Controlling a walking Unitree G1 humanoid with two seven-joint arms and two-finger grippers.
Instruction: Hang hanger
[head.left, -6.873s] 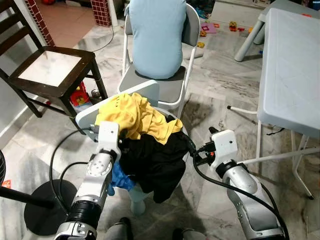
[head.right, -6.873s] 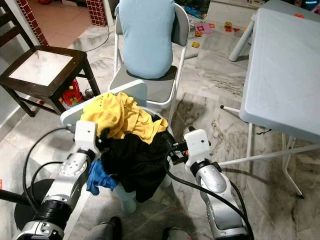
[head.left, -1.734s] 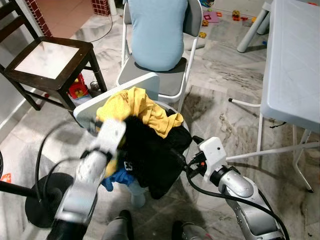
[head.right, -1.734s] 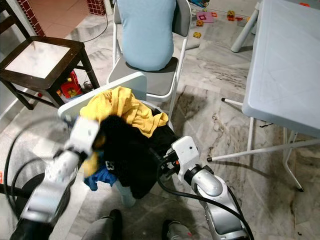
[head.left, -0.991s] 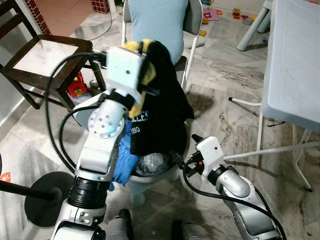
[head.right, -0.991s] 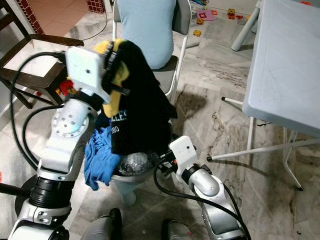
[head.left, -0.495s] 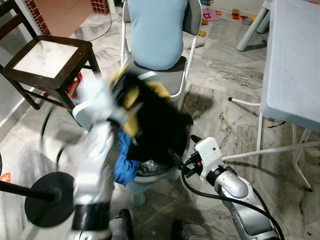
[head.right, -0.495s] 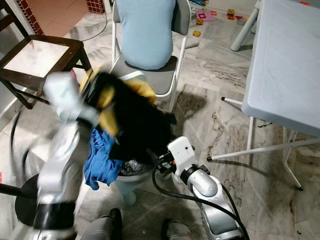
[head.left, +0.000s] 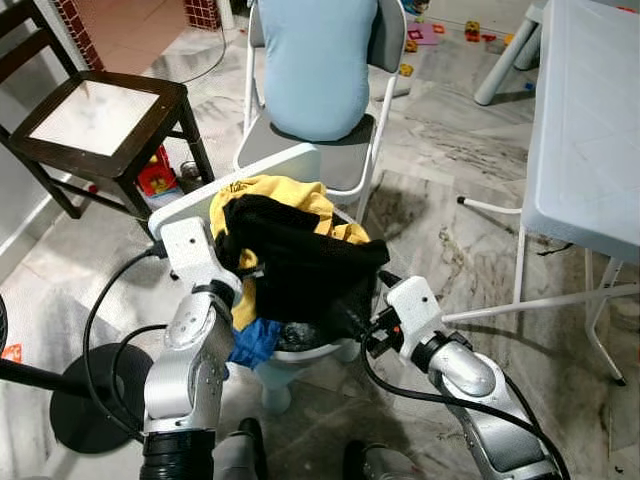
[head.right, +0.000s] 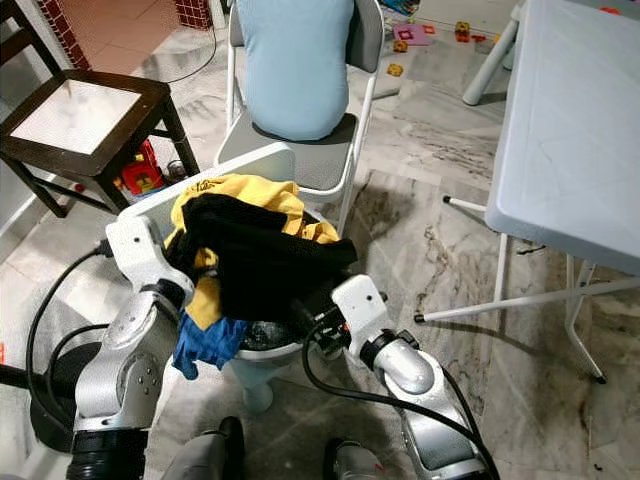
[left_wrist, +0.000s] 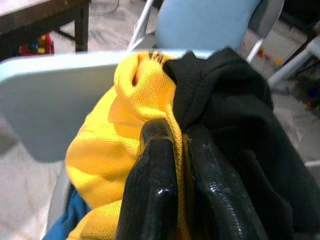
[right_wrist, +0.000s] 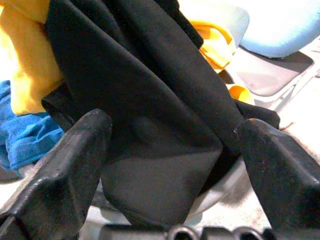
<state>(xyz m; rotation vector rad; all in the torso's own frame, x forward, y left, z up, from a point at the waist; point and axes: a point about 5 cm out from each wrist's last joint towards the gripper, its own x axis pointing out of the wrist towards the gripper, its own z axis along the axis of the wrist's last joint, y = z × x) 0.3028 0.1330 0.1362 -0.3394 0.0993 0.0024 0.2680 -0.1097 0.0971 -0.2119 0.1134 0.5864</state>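
Our left gripper (left_wrist: 172, 150) pinches yellow shirt (left_wrist: 120, 135) | right gripper (right_wrist: 170, 150) spread before black shirt (head.left: 300, 260) | folding chair (head.left: 320, 160) upper centre; hanger hidden.

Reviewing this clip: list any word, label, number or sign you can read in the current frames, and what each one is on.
No text can be read in any view now.
Black garment: no print on the folds facing the cameras.
Yellow shirt: plain knit.
Toys on the floor: too small to read.
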